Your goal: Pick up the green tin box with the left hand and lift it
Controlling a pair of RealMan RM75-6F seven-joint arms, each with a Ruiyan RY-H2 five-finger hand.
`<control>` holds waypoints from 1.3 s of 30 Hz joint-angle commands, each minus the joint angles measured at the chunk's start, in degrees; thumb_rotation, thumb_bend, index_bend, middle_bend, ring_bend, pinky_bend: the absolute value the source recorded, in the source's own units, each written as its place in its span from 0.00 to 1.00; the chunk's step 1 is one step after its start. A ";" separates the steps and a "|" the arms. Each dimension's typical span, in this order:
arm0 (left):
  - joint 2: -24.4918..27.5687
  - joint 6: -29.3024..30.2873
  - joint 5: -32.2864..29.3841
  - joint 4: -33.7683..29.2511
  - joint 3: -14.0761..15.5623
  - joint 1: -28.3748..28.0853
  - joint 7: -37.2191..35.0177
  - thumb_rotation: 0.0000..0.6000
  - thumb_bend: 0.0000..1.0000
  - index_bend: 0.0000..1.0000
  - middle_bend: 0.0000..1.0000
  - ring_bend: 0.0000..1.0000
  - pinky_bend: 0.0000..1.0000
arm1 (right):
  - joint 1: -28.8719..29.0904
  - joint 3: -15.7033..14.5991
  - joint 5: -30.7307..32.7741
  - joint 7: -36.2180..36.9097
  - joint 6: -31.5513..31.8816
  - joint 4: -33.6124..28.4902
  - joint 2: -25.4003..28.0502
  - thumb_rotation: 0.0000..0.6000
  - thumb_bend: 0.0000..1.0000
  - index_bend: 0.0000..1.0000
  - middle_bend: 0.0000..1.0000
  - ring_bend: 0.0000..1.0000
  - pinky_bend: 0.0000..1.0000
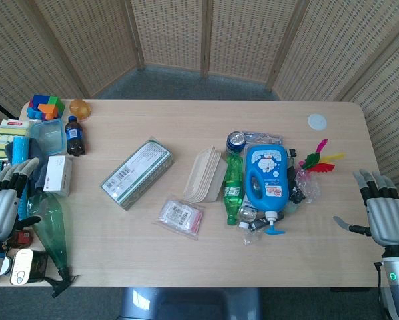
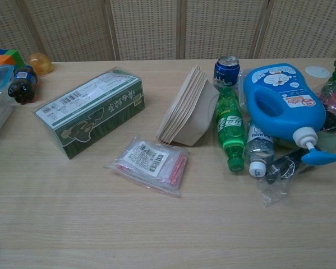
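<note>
The green tin box (image 1: 137,173) lies flat on the wooden table (image 1: 152,253), left of centre, with a white barcode label on its top; in the chest view the green tin box (image 2: 90,110) sits at the upper left. My left hand (image 1: 4,200) hovers at the table's left edge, fingers spread and holding nothing, well to the left of the box. At the right edge my right hand (image 1: 386,212) is open too, far from the box. Neither hand shows in the chest view.
A white carton (image 1: 58,175), a dark cola bottle (image 1: 74,136) and a green plastic bottle (image 1: 50,234) lie between my left hand and the box. A plastic packet (image 1: 181,216), a stack of beige sheets (image 1: 205,175), a green bottle (image 1: 234,186) and a blue detergent jug (image 1: 266,176) lie to the right.
</note>
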 commanded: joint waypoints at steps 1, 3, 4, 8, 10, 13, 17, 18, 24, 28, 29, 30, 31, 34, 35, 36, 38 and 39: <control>-0.39 -0.98 -0.37 0.17 -0.23 -0.37 0.51 0.86 0.49 0.00 0.00 0.00 0.00 | -0.14 -0.16 -0.07 0.32 0.13 -0.17 0.09 0.59 0.16 0.00 0.00 0.00 0.00; -0.63 -1.97 -1.51 0.18 -0.48 -0.69 1.00 0.86 0.49 0.00 0.00 0.00 0.00 | -0.27 -0.33 -0.32 0.84 0.29 -0.43 0.24 0.59 0.16 0.00 0.00 0.00 0.00; -0.69 -2.34 -2.20 0.02 -0.65 -0.85 1.44 0.86 0.49 0.00 0.00 0.00 0.00 | -0.32 -0.41 -0.52 1.02 0.40 -0.53 0.33 0.59 0.16 0.00 0.00 0.00 0.00; -0.81 -3.34 -5.17 -1.20 -2.11 -1.93 3.57 0.86 0.49 0.00 0.00 0.00 0.00 | -0.61 -0.82 -1.44 1.91 1.02 -0.85 0.52 0.59 0.16 0.00 0.00 0.00 0.00; -0.99 -3.79 -6.94 -1.76 -3.13 -2.70 4.68 0.84 0.48 0.00 0.00 0.00 0.00 | -0.75 -1.10 -1.84 2.41 1.18 -0.97 0.45 0.59 0.16 0.00 0.00 0.00 0.00; -1.92 -4.54 -10.74 -2.83 -4.94 -4.33 7.00 0.82 0.46 0.00 0.00 0.00 0.00 | -0.81 -1.55 -2.66 3.34 1.26 -0.98 0.25 0.59 0.16 0.00 0.00 0.00 0.00; -4.81 -5.39 -16.89 -4.21 -7.00 -7.34 12.05 0.79 0.45 0.00 0.00 0.00 0.00 | -0.73 -2.00 -4.08 4.67 1.52 -0.74 -0.01 0.59 0.16 0.00 0.00 0.00 0.00; -5.63 -5.80 -19.64 -4.86 -7.51 -8.59 14.48 0.79 0.45 0.00 0.00 0.00 0.00 | -0.74 -2.17 -4.58 5.10 1.68 -0.65 -0.04 0.60 0.16 0.00 0.00 0.00 0.00; -13.14 -3.66 -30.58 -4.62 -10.15 -15.51 26.57 0.79 0.35 0.00 0.00 0.00 0.00 | -1.19 -2.94 -6.55 7.41 2.74 -0.04 0.32 0.59 0.16 0.00 0.00 0.00 0.00; -18.16 -2.81 -37.18 -2.51 -11.46 -20.45 33.77 0.80 0.26 0.00 0.00 0.00 0.00 | -1.79 -3.11 -7.08 8.96 3.88 0.48 0.60 0.59 0.16 0.00 0.00 0.00 0.00; -19.22 -2.84 -38.62 -1.81 -11.86 -21.49 34.83 0.80 0.24 0.00 0.00 0.00 0.00 | -1.94 -3.16 -7.21 9.30 4.15 0.61 0.66 0.59 0.16 0.00 0.00 0.00 0.00; -20.57 -2.94 -40.41 -0.85 -12.40 -22.75 35.95 0.80 0.22 0.00 0.00 0.00 0.00 | -2.17 -3.28 -7.37 9.67 4.50 0.81 0.70 0.59 0.16 0.00 0.00 0.00 0.00; -21.62 -2.90 -41.51 -0.08 -12.87 -23.61 36.48 0.80 0.21 0.00 0.00 0.00 0.00 | -2.35 -3.36 -7.44 9.96 4.73 0.96 0.72 0.59 0.16 0.00 0.00 0.00 0.00; -25.12 -2.56 -43.10 3.22 -13.63 -25.86 37.42 0.81 0.20 0.00 0.00 0.00 0.00 | -3.02 -3.58 -7.38 11.03 5.47 1.51 0.75 0.59 0.16 0.00 0.00 0.00 0.00; -26.11 -2.35 -43.33 4.34 -13.71 -26.39 37.66 0.82 0.20 0.00 0.00 0.00 0.00 | -3.22 -3.63 -7.34 11.28 5.68 1.69 0.77 0.59 0.16 0.00 0.00 0.00 0.00; -27.47 -1.99 -43.61 5.84 -13.85 -26.95 37.72 0.82 0.20 0.00 0.00 0.00 0.00 | -3.46 -3.69 -7.25 11.60 5.90 1.89 0.82 0.59 0.16 0.00 0.00 0.00 0.00; -29.28 -1.71 -44.35 7.83 -14.20 -27.59 37.53 0.82 0.19 0.00 0.00 0.00 0.00 | -3.73 -3.76 -7.16 12.05 6.10 2.05 0.95 0.59 0.16 0.00 0.00 0.00 0.00; -30.31 -1.76 -44.88 9.08 -14.38 -27.97 37.42 0.82 0.18 0.00 0.00 0.00 0.00 | -3.85 -3.77 -7.13 12.25 6.20 2.14 1.03 0.59 0.16 0.00 0.00 0.00 0.00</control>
